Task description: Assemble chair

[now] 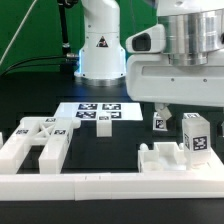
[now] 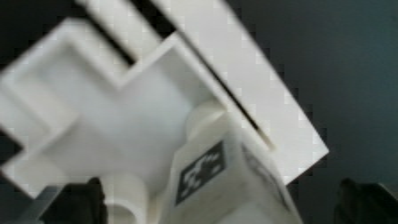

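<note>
While the gripper (image 1: 178,108) is hovering at the right, its jaws are standing apart, gripping nothing. 1 tagged chair block (image 1: 195,135) is standing below it, and other chair parts (image 1: 40,140) are lying near left.

bare table (image 1: 110,145) between chair pieces (image 1: 165,162), border rail (image 1: 100,186) along near edge

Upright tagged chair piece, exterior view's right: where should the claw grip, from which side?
Likely its top end, from above: the upright piece stands vertical, base in the flat chair part's corner, so its upper flat sides are free.
</note>
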Action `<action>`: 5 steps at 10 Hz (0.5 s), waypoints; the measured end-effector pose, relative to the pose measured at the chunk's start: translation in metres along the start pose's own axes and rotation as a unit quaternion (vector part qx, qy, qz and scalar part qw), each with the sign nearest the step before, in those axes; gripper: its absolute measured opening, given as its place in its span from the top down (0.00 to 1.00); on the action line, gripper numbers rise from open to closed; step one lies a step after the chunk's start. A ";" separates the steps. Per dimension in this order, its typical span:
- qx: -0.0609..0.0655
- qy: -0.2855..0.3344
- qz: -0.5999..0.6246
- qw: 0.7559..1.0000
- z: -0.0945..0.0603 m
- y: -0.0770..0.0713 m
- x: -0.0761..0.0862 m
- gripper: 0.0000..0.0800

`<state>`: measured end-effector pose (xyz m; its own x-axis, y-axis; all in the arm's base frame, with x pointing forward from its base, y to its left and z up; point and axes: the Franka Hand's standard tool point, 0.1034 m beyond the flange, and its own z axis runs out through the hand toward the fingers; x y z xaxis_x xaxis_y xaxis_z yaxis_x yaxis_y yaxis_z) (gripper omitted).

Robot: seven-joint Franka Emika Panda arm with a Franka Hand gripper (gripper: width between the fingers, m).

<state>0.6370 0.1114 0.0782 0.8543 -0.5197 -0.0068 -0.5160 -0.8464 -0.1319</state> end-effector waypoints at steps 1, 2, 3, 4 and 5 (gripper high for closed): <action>0.000 0.000 -0.039 0.999 0.000 0.000 0.000 0.19; -0.004 0.001 -0.080 0.997 0.002 -0.001 0.000 0.19; -0.019 0.015 -0.171 0.985 0.006 -0.008 0.003 0.19; -0.019 0.020 -0.181 0.983 0.007 -0.015 0.000 0.19; -0.016 0.019 -0.169 0.985 0.007 -0.015 0.000 0.20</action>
<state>0.6455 0.1244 0.0734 0.9750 -0.2110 0.0695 -0.2046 -0.9748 -0.0884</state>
